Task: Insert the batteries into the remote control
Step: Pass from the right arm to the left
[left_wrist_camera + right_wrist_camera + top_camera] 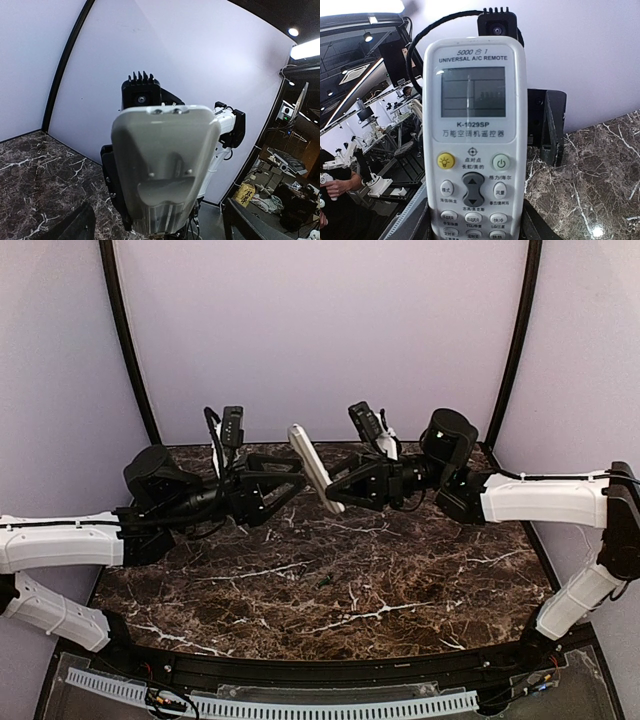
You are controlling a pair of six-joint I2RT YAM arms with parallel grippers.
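Note:
The white remote control point(315, 470) stands tilted in the air above the back of the table. My right gripper point(338, 500) is shut on its lower end. In the right wrist view its front point(475, 125) faces the camera, with the pale screen on top and the buttons below, and dark fingers point(407, 222) at both sides. My left gripper point(297, 480) is open, its jaws spread wide just left of the remote. The left wrist view shows the remote's greyish back point(162, 155). Two tiny dark shapes point(323, 583) on the marble look like the batteries.
The dark marble table point(300, 620) has a black rim at the front. Pale walls with black corner posts point(125, 340) close in the back and sides. Both arms reach in from the sides.

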